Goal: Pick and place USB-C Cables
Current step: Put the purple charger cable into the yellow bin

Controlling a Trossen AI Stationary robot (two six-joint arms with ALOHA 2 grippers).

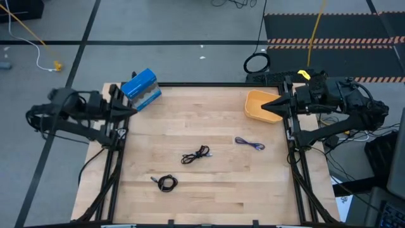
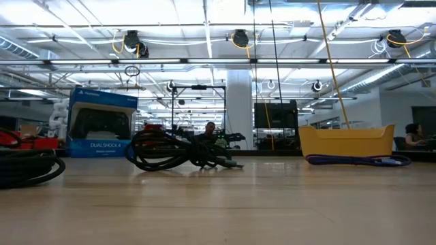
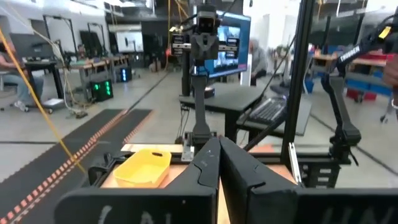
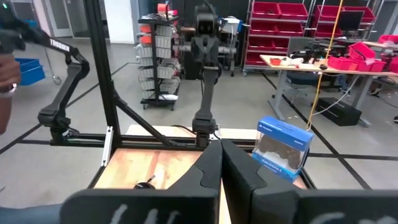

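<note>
Three small cables lie on the wooden table. One black cable (image 1: 196, 154) sits loosely coiled near the middle, and shows in the low view as a dark tangle (image 2: 170, 150). A second black coil (image 1: 166, 182) lies nearer the front edge. The bluish-purple cable (image 1: 250, 144) lies toward the right, in front of the yellow bin (image 1: 261, 105) (image 2: 347, 141). My left gripper (image 1: 130, 109) (image 3: 217, 149) hovers shut at the table's far left corner. My right gripper (image 1: 271, 106) (image 4: 219, 149) hovers shut over the yellow bin. Neither gripper holds anything.
A blue game-controller box (image 1: 140, 88) (image 4: 283, 148) stands at the far left corner beside my left gripper. A large black ring (image 1: 256, 63) lies on the floor beyond the far edge. Black frame posts (image 3: 298, 93) stand at the table's sides. A person's hand (image 4: 7, 71) shows beyond the table.
</note>
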